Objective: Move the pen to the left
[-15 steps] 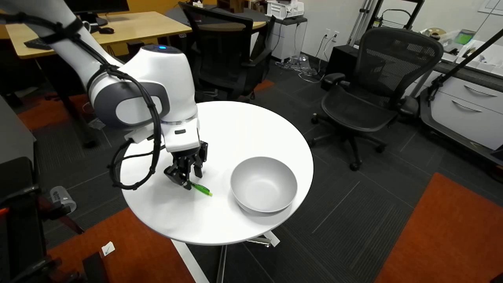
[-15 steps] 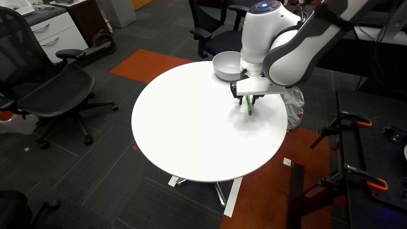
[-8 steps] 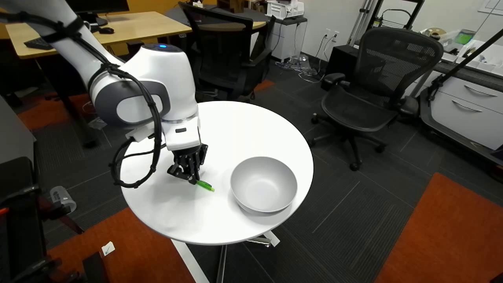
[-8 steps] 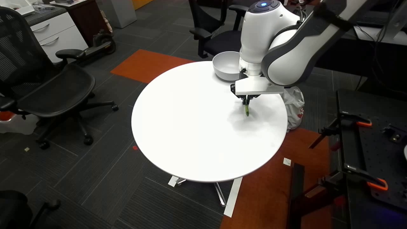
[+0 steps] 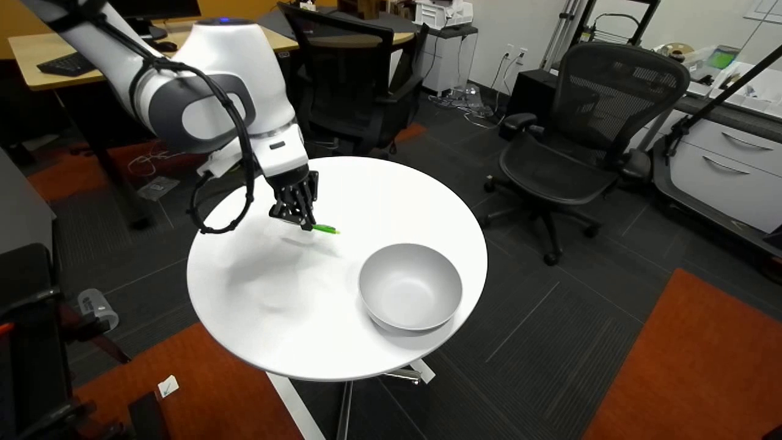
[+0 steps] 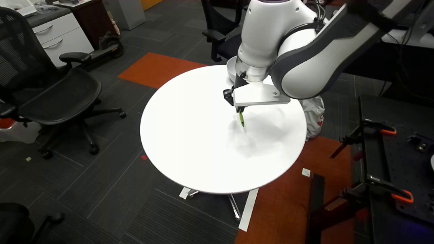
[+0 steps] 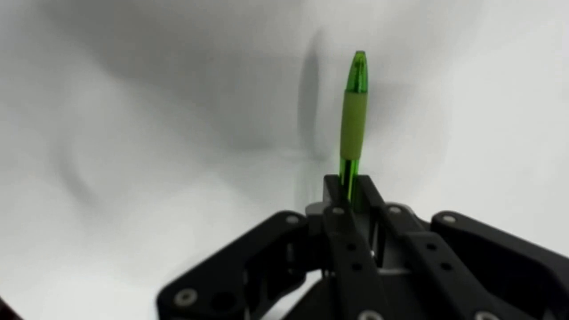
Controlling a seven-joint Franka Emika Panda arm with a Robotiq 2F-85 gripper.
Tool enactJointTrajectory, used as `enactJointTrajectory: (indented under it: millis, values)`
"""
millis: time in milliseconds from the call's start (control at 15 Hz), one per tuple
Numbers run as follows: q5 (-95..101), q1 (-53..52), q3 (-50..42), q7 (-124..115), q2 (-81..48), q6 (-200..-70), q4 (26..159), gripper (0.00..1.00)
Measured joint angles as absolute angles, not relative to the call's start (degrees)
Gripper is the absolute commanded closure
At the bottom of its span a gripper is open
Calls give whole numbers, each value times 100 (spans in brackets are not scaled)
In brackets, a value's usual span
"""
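There is one green pen (image 7: 354,126), one grey bowl (image 5: 409,287), one round white counter (image 5: 293,330), and one pincer (image 7: 348,186) with two black fingers (image 7: 344,231). The pincer is closed around the pen, a finger against either side of it. In the wrist view the pen's tapered end points away from the pincer; its rear is hidden. Pen and pincer hang above the counter, apart from the bowl.

Unreadable dark marks sit on a grey translucent cylindrical container (image 5: 96,308) and a square white paper (image 5: 168,385), left in an exterior view; a red mark on a crumpled white plastic bag (image 6: 312,113), right in an exterior view, is illegible.
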State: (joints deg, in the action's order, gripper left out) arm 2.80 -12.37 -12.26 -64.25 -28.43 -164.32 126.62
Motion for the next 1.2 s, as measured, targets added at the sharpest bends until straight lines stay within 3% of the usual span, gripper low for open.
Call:
enactJointTrajectory:
  millis: [533, 1200]
  values:
    - [281, -1585, -766, -5979, -2837, -16434, 11754, 97]
    - [43, -1600, -171, -5280, -3784, -16423, 10836, 97]
